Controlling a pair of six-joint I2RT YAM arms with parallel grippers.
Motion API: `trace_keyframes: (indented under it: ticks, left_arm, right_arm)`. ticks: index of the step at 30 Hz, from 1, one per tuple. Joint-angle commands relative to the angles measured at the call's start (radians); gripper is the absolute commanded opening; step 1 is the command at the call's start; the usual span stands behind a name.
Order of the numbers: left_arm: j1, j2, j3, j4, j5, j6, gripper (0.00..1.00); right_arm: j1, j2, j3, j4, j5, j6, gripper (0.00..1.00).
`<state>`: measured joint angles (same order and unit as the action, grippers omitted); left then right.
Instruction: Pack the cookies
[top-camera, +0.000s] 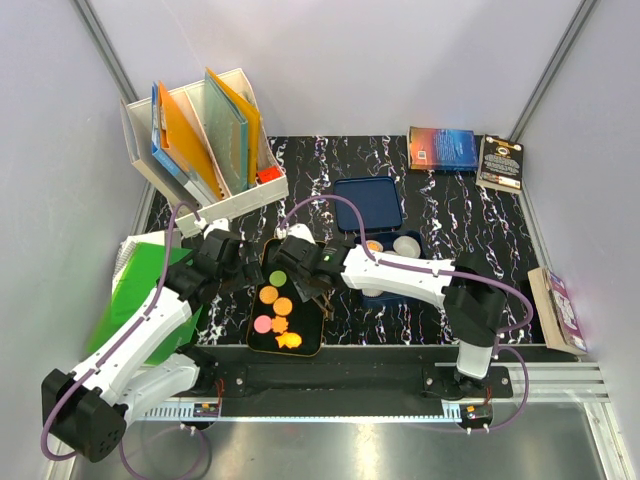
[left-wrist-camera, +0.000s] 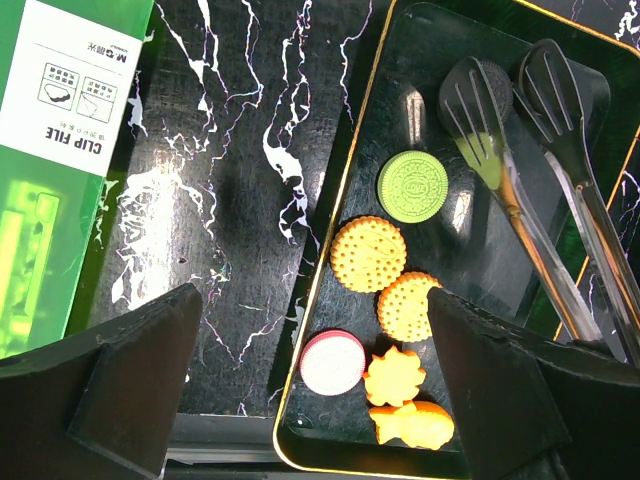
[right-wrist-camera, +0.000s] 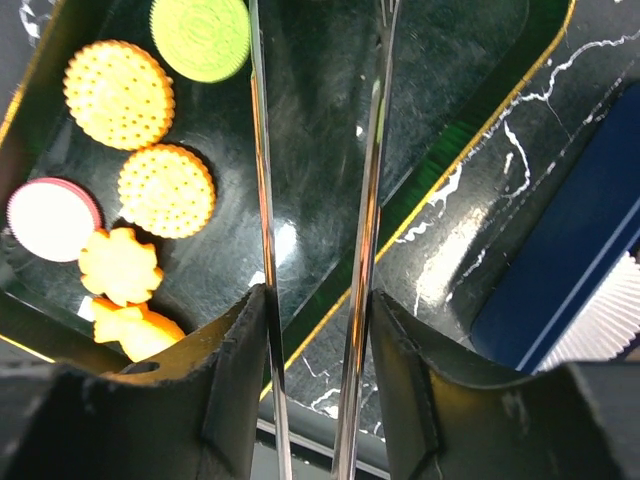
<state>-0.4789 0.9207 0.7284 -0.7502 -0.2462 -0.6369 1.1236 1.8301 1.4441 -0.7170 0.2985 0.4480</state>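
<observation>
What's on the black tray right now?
Six cookies: one green, one pink, two round orange, one flower-edged orange, one fish-shaped orange. The tongs' heads sit over it too; anything under them is hidden.

We count six cookies (left-wrist-camera: 368, 254) just ahead of the left gripper (left-wrist-camera: 312, 300), between its spread fingers, on one black tray (left-wrist-camera: 460, 250). Four are orange, two round, one jagged-edged and one fish-shaped, one is green and one is pink. Between the fingers of the right gripper (right-wrist-camera: 318, 310) runs one pair of tongs (left-wrist-camera: 475, 95) with two arms, and well away from that gripper we count three books (top-camera: 443, 148).
</observation>
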Motion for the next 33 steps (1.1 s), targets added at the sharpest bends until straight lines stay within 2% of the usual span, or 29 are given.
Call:
trace_keyframes:
  ticks: [1, 19, 24, 33]
  left_arm:
    - [-0.003, 0.001, 0.02, 0.02, -0.005, 0.002, 0.99]
    - [-0.003, -0.002, 0.02, 0.022, -0.005, 0.0, 0.99]
    - [-0.004, 0.001, 0.02, 0.022, -0.002, 0.002, 0.99]
    - [-0.003, 0.007, 0.02, 0.025, 0.01, 0.005, 0.99]
  right_arm:
    - [-0.002, -0.044, 0.035, -0.038, 0.053, 0.003, 0.46]
    - [-0.002, -0.317, 0.023, -0.176, 0.229, 0.04, 0.41]
    - [-0.005, -0.414, -0.004, -0.269, 0.303, 0.086, 0.41]
    - [-0.148, -0.643, -0.158, -0.369, 0.321, 0.155, 0.41]
